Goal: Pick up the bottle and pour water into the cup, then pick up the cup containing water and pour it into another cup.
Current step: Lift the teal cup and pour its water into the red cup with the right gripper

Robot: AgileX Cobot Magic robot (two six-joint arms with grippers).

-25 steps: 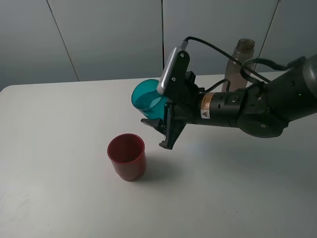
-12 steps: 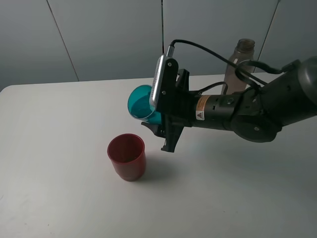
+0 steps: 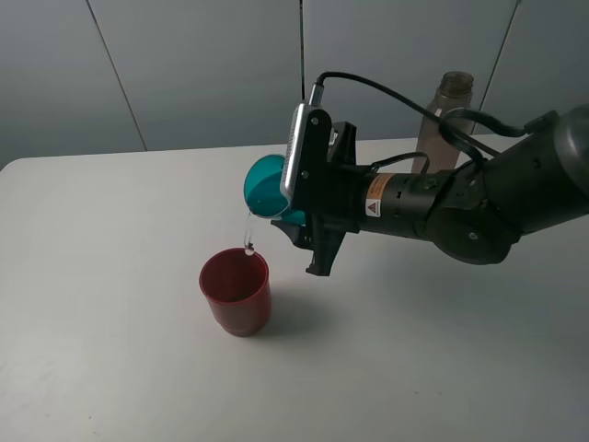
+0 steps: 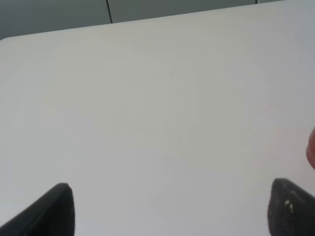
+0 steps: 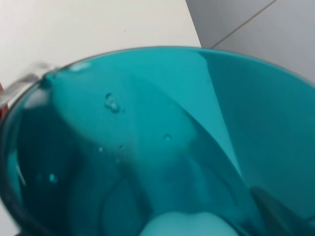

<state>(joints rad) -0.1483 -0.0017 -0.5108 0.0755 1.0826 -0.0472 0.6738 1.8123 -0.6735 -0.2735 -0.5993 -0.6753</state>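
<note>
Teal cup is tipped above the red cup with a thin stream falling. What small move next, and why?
Probably tip the teal cup slightly further, lip kept over the red cup. The right pincer is shut on it, the stream is a thin thread dropping near the red cup's far rim, so a gentle increase seems safest.

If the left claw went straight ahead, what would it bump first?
Probably just the white table. The left gripper aims at a bare patch of it, and the red cup sits off its line.
</note>
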